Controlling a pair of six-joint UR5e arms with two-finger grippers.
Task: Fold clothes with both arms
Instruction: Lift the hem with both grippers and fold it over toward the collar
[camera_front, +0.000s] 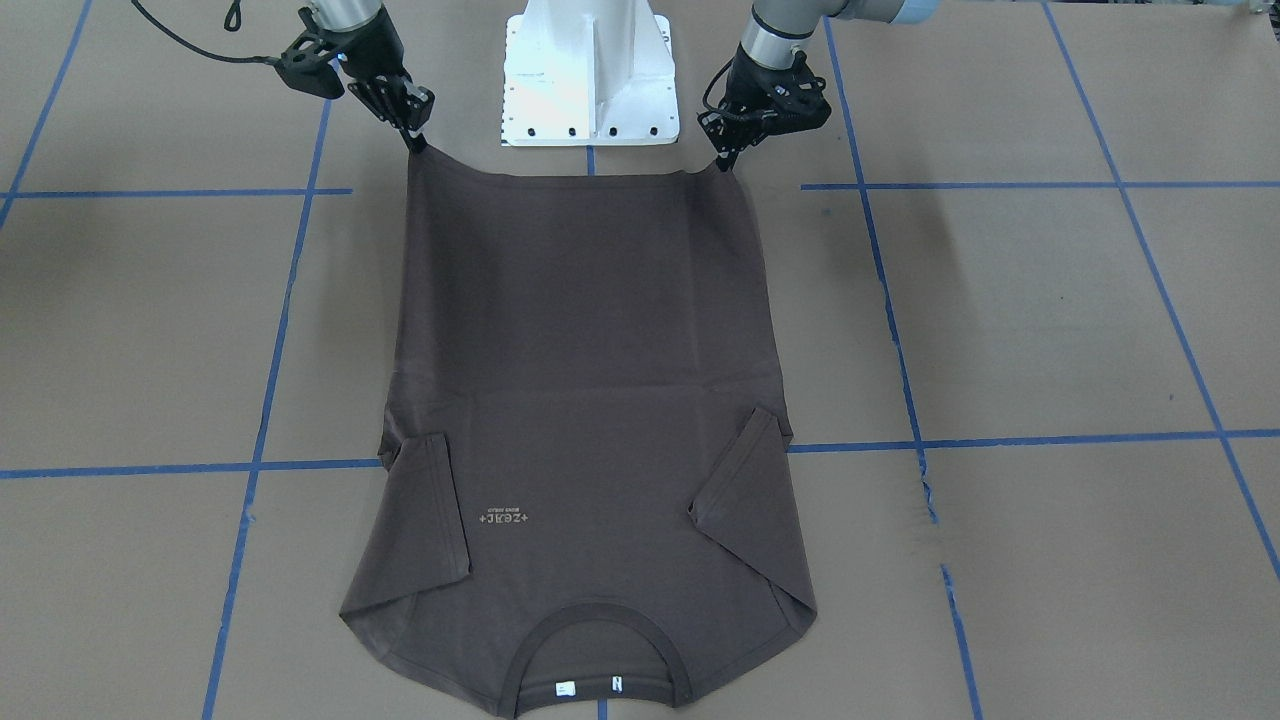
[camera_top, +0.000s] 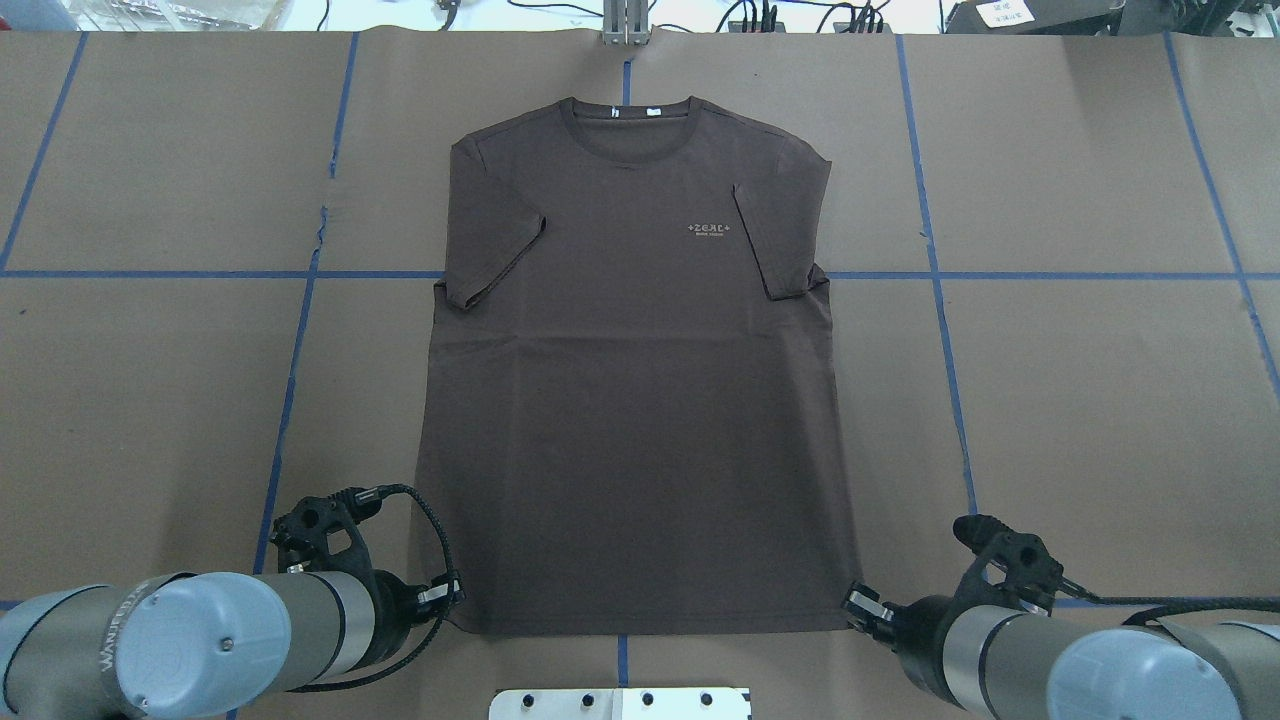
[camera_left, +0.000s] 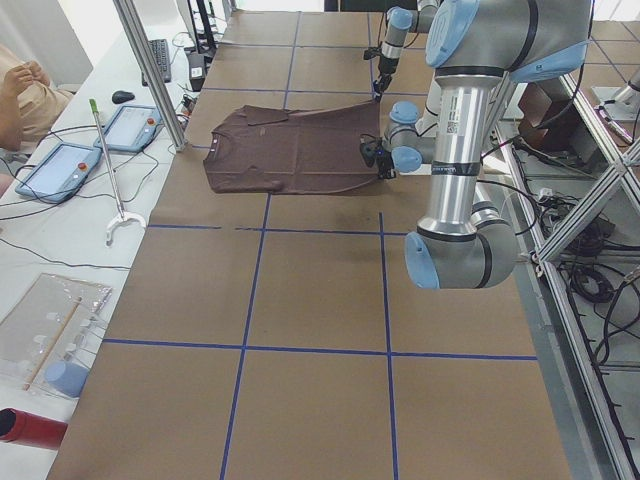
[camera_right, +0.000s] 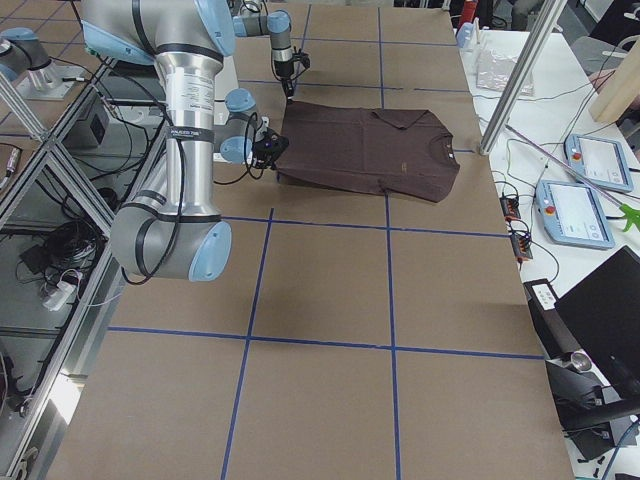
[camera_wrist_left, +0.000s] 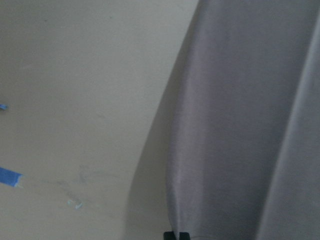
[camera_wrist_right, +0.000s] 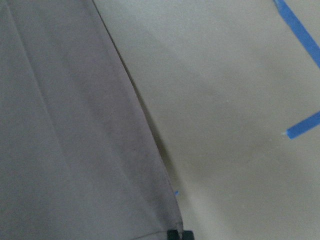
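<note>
Hem corners of the T-shirt (camera_front: 590, 350) are being clamped by the left gripper (camera_front: 724, 162) and right gripper (camera_front: 417, 140), presumably lifting the edge evenly for folding.

The dark brown T-shirt (camera_top: 640, 420) lies chest-up in the middle of the overhead view, collar at top, sleeves folded inward. The left gripper (camera_front: 722, 165) and right gripper (camera_front: 417, 145) pinch its bottom hem corners, slightly raised.
</note>
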